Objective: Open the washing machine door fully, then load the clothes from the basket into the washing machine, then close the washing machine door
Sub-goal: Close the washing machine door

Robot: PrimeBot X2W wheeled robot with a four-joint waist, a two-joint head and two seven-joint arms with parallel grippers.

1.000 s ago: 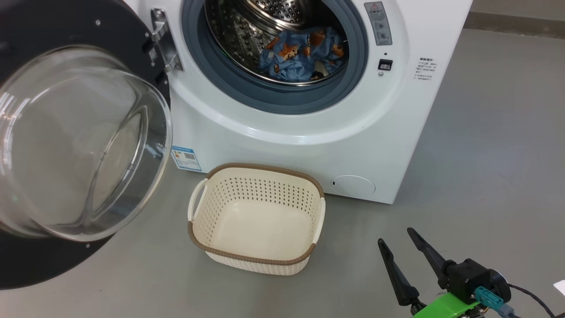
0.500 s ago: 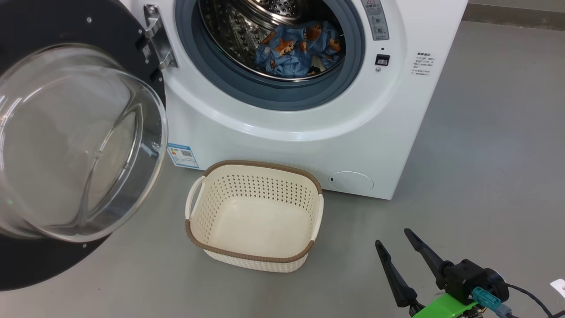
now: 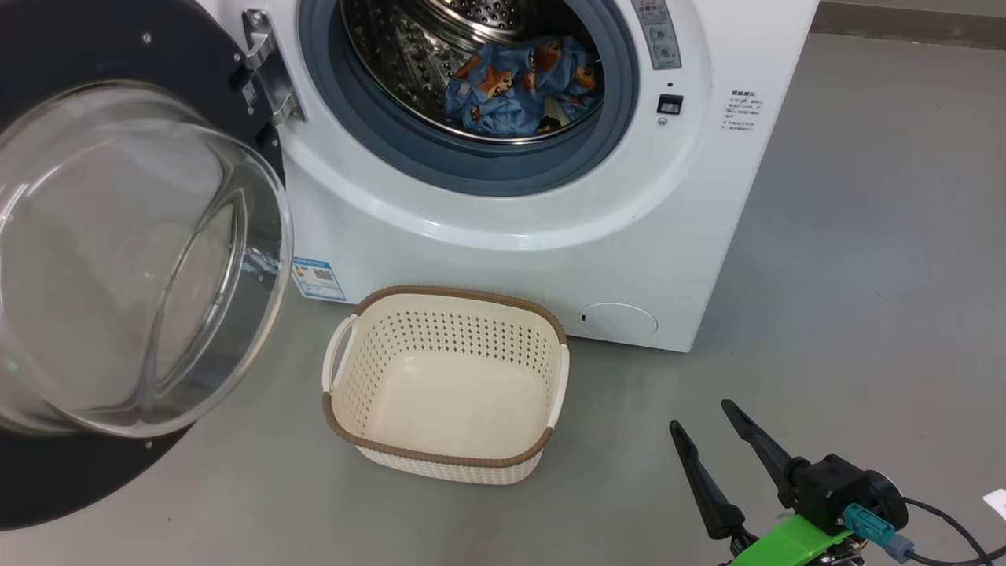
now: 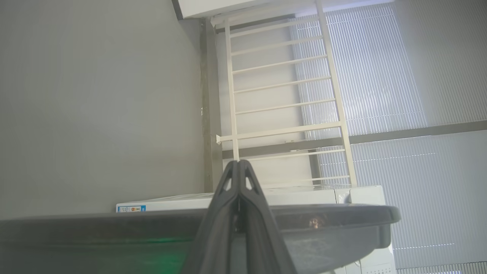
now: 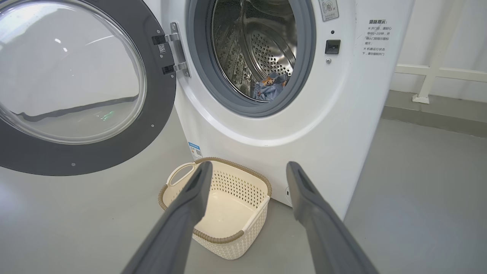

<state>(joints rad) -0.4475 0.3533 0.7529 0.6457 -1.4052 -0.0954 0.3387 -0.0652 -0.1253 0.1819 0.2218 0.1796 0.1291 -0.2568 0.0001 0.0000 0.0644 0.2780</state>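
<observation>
Clothes (image 3: 519, 86) are in the washing machine (image 3: 503, 259), basket (image 3: 440, 458) sits empty in front of it, so with my left gripper (image 4: 239, 163) pinched shut by what's probably the washing machine door (image 3: 78, 479) rim and my right gripper (image 3: 701, 417) gaping wide and empty, I'd push that door round slowly till it latches.

You see the washing machine door (image 3: 134, 259) swung wide open at the left of the head view, its black rim and bulging clear glass bowl turned toward you. The white washing machine (image 3: 511, 259) takes the upper centre, and the clothes (image 3: 519, 90), light-blue fabric with orange-brown bears, lie bunched low in its steel drum (image 3: 393, 63). The basket (image 3: 440, 460), cream with a brown rim, stands upright and empty just in front of the machine, below centre.
</observation>
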